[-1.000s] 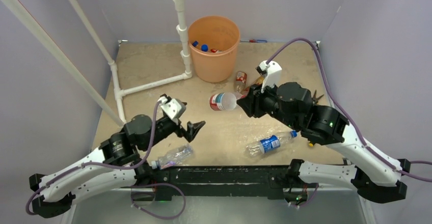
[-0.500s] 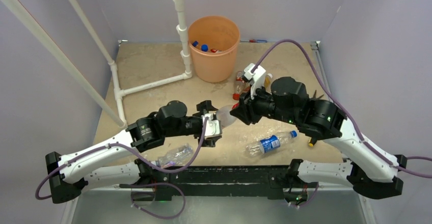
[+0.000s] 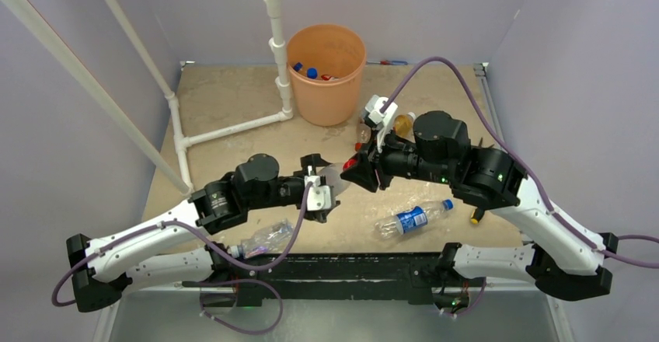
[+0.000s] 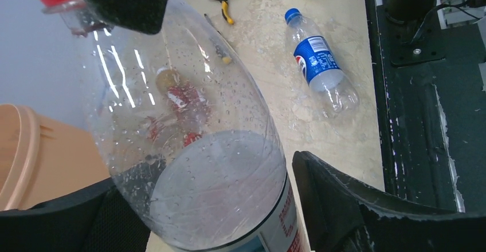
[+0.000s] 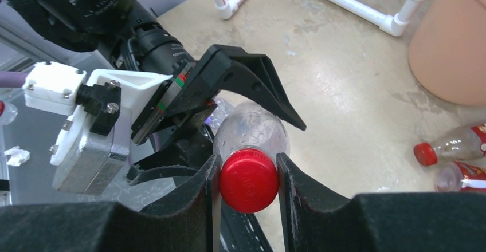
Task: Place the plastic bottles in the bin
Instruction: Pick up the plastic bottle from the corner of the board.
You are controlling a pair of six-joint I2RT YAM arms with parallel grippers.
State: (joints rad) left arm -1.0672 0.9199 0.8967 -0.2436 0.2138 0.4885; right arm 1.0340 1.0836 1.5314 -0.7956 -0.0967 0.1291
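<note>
Top view: you're mid-handover. The right gripper (image 3: 360, 172) and left gripper (image 3: 328, 188) meet on one clear bottle (image 3: 339, 174) above the table (image 3: 225, 101), well short of the orange bin (image 3: 330, 97) (a few caps show inside it).

Left wrist: those jaws straddle the bottle's body, spread, not squeezing.

Right wrist: fingers clenched on the red cap (image 5: 249, 180).

I'd close left before right lets go. Beige speckled tabletop, lilac walls (image 3: 575, 47), white pipe frame (image 3: 233, 128).
</note>
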